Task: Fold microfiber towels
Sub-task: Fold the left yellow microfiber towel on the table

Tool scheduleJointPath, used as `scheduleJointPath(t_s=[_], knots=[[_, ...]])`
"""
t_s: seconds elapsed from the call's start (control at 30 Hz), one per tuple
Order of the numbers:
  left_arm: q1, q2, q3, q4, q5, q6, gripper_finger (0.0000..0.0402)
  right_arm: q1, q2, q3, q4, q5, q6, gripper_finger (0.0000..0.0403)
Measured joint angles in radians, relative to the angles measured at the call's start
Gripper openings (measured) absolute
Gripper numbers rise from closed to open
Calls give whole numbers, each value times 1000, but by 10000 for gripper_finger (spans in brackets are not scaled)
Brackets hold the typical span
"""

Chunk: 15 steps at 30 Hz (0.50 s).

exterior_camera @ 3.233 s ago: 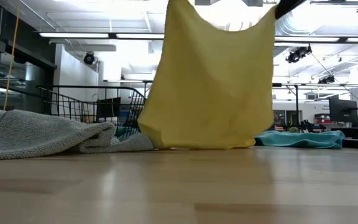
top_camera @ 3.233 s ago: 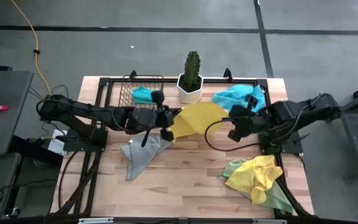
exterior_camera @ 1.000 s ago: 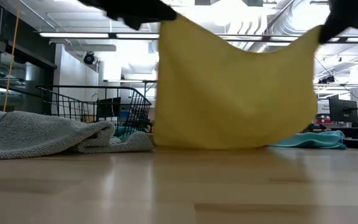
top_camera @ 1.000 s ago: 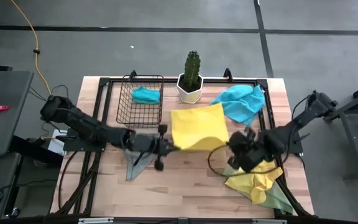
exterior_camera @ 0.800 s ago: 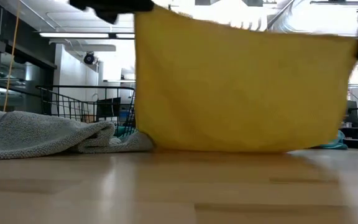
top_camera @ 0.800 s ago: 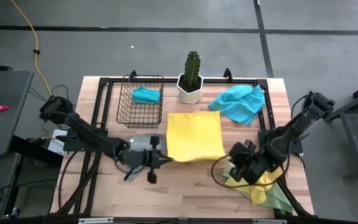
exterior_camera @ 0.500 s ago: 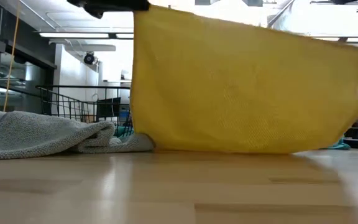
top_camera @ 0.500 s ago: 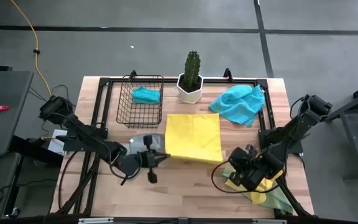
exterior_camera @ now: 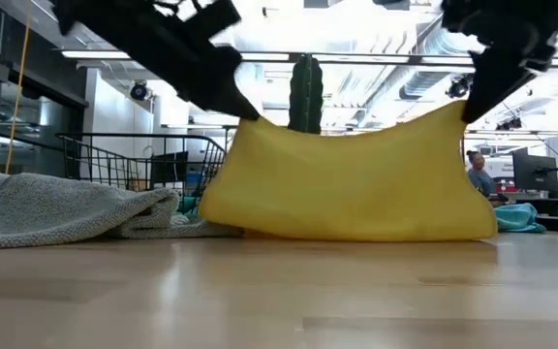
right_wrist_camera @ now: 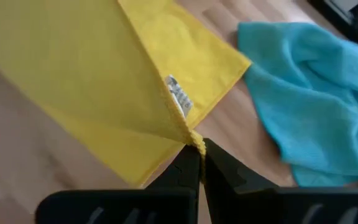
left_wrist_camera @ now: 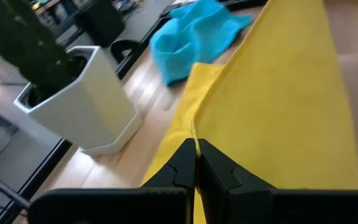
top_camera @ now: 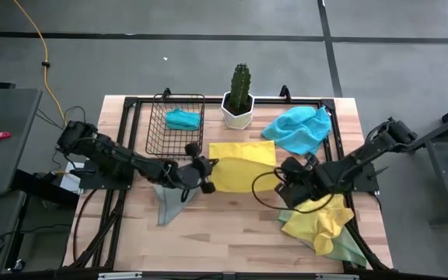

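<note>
A bright yellow square microfiber towel [top_camera: 243, 164] lies partly on the wooden slatted worktop [top_camera: 232, 225], near its middle, its far edge resting flat while its near edge is lifted by both arms. The left tool [top_camera: 206, 165] is pinched closed on one near corner of the yellow towel, and the right tool [top_camera: 281, 171] is pinched closed on the other near corner; in the low view the cloth sags between the two raised corners, its lower edge on the wood. The right wrist view shows a small white label [right_wrist_camera: 179, 96] at the gripped corner. A crumpled turquoise blue microfiber towel [top_camera: 298, 127] sits near the far right of the worktop, just beyond the yellow towel. A grey microfiber towel [top_camera: 169, 199] lies rumpled under the left arm. A heap of yellow and pale green cloths [top_camera: 323, 222] sits at the near right. A black wire basket [top_camera: 176, 125] at the far left holds another turquoise cloth [top_camera: 182, 119]. Beside it stands a green cactus in a white hexagonal pot [top_camera: 239, 96].
</note>
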Motion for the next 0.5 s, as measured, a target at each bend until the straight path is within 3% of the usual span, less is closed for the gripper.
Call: scheduleJointPath(t_s=[0.5], knots=[[136,27,0,-61,4,-35,0,-181,0,0,0,-17,-127,0]])
